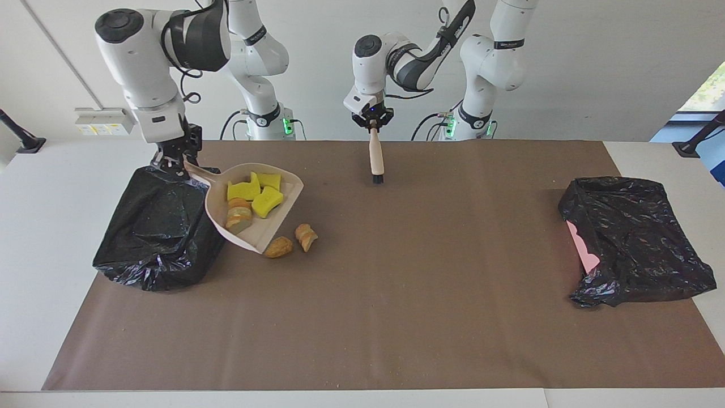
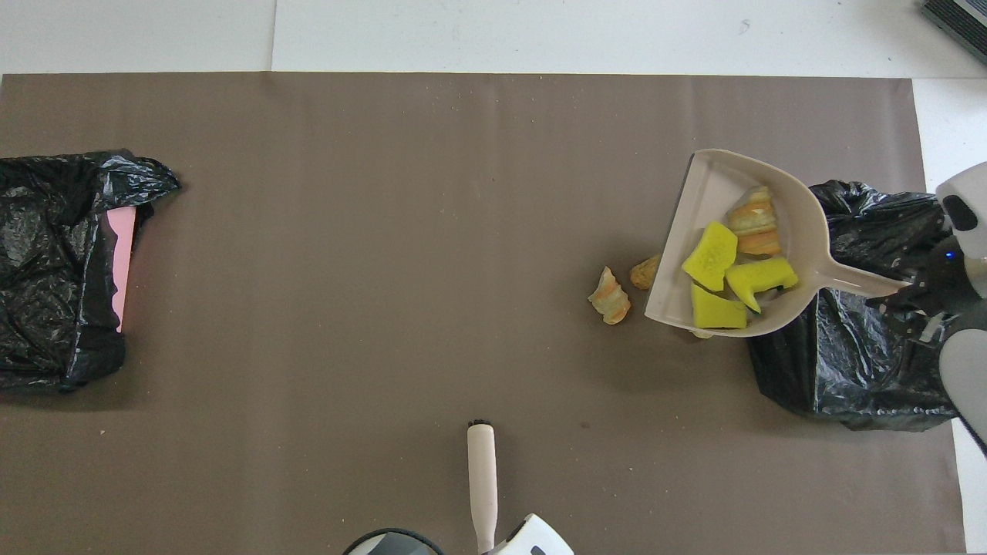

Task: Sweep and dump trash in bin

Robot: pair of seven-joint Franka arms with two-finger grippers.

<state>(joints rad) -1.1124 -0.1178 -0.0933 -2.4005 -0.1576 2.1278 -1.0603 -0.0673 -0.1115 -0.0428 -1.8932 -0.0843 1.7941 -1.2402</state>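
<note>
Seen from the facing camera and read from its left edge across, the first thing is the bin (image 1: 164,226), lined with a black bag, at the right arm's end of the table (image 1: 362,340), which is covered with a brown mat. The right gripper (image 1: 173,164) hangs over this bin, its jaws closed on the handle of the dustpan (image 1: 266,232). The dustpan is raised and tilted, its handle end over the bin and its wide mouth over the mat beside the bin. Part of the trash lies in it: three yellow chunks (image 1: 255,190) and one tan lump (image 1: 238,218). Two more tan lumps (image 1: 291,242) lie on the mat just beside the dustpan's mouth, toward the left arm's end; in the overhead view a scrap of another pale bit (image 2: 700,334) shows under the dustpan's edge. Next comes the left gripper (image 1: 372,126), raised over the strip of the mat closest to the robots, near the middle of the table; its jaws are clamped on the handle of the brush (image 1: 375,158), which sticks out nearly level with its dark bristles at the end away from the robots. Last, at the left arm's end, a second black bag (image 1: 628,238) lies crumpled over something pink (image 1: 583,246), well apart from everything else.
</note>
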